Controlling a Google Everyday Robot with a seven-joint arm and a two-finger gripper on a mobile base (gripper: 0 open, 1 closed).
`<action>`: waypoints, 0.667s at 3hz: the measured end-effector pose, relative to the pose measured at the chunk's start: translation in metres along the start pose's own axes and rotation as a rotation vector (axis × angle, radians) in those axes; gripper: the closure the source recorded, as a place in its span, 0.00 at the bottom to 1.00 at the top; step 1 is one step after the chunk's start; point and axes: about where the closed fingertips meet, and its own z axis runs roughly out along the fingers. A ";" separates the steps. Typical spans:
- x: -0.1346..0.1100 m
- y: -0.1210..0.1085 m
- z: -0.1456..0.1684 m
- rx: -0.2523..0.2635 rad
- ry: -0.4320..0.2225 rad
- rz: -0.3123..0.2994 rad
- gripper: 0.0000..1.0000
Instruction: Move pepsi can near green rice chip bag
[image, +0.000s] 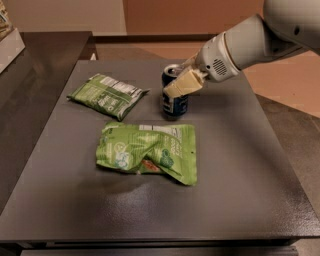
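Since I want the can upright beside the green rice chip bag (147, 152), I'd lower it straight and release gently. The pepsi can (175, 104) sits just behind the bag's top edge, between the jaws of the gripper (175, 85), clamped on its upper half.
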 end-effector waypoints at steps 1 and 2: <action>0.002 0.020 0.001 -0.030 -0.001 -0.019 1.00; 0.006 0.035 0.008 -0.057 0.007 -0.031 0.82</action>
